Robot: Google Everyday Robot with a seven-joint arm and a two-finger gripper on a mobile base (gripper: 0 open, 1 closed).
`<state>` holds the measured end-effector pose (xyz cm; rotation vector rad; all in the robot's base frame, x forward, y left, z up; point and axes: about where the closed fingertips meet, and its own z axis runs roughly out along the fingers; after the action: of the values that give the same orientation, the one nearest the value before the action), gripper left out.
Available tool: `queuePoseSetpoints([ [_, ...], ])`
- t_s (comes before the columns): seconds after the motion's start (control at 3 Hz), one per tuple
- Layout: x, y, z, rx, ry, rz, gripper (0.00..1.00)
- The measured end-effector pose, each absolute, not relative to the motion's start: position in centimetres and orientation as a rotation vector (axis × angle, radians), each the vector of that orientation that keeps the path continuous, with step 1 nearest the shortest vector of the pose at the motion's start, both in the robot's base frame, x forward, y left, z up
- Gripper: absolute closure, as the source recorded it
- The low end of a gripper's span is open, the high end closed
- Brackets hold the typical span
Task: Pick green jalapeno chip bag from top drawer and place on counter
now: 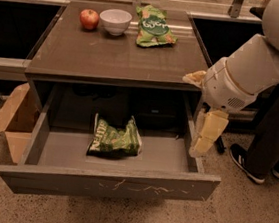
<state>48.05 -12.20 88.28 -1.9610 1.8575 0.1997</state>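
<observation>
The green jalapeno chip bag (115, 140) lies crumpled on the floor of the open top drawer (106, 184), a little left of its middle, white lettering along its left edge. The counter (115, 55) is right above the drawer. My gripper (206, 133) hangs down from the white arm (255, 66) at the drawer's right wall, right of the bag, apart from it and holding nothing.
On the counter's back edge stand a red apple (89, 18), a white bowl (115, 20) and a paler green bag with a dark round logo (155, 25). An open cardboard box (13, 122) sits on the floor at the left. A person's legs and shoes (247, 163) are at the right.
</observation>
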Motion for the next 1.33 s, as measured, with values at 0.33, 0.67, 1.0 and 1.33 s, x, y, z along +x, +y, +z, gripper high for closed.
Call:
queuePoseSetpoints([
  [0.33, 49.5, -9.2, 85.0, -1.985, 1.82, 0.294, 0.0],
  [0.67, 50.6, -6.6, 82.1, -2.005, 1.817, 0.334, 0.0],
  [1.0, 51.9, -3.1, 77.9, -2.025, 1.827, 0.37, 0.0],
  [1.33, 51.9, -3.1, 77.9, -2.026, 1.826, 0.371, 0.0],
])
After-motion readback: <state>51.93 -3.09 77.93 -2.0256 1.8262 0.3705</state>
